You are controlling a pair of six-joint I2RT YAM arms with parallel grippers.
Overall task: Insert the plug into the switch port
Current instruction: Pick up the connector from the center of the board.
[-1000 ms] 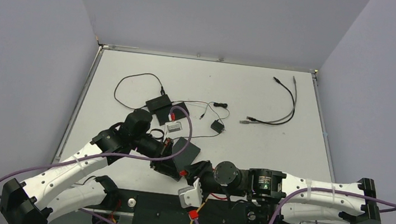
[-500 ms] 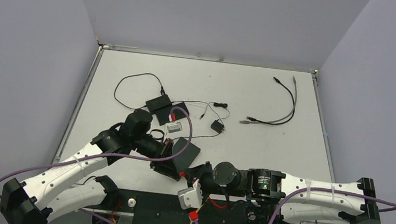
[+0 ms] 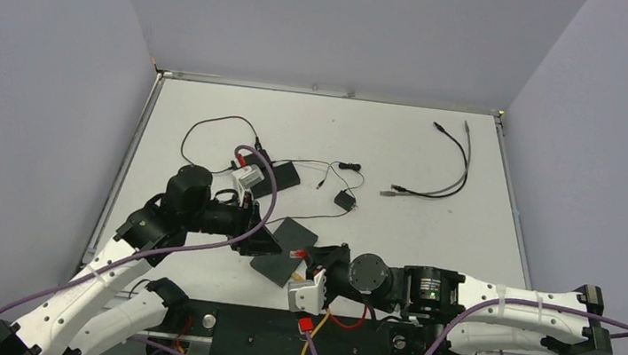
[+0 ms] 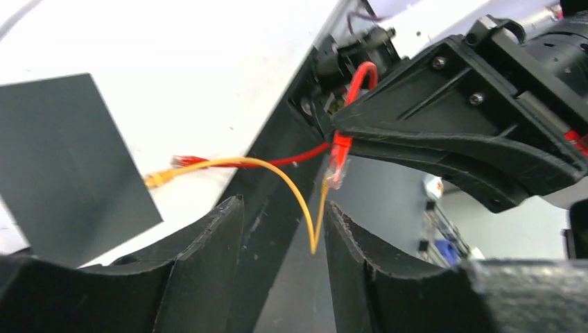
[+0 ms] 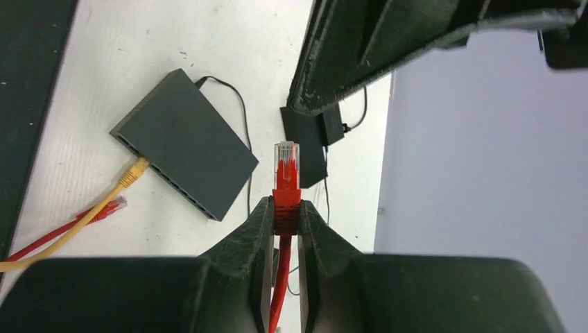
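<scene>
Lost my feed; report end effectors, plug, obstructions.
Left end effector open, empty. Right end effector shut on red plug. Switch apart; yellow cable already plugged in.

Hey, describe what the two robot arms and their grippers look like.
Both have white shells with black joints: left arm, right arm. A purple cable loops along each. The left gripper and right gripper have black, tapering fingers. A small green label marks a right-arm joint.

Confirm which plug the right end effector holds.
The red plug with its clear tip up; the other red plug lies on the table, the yellow plug at the switch.
</scene>
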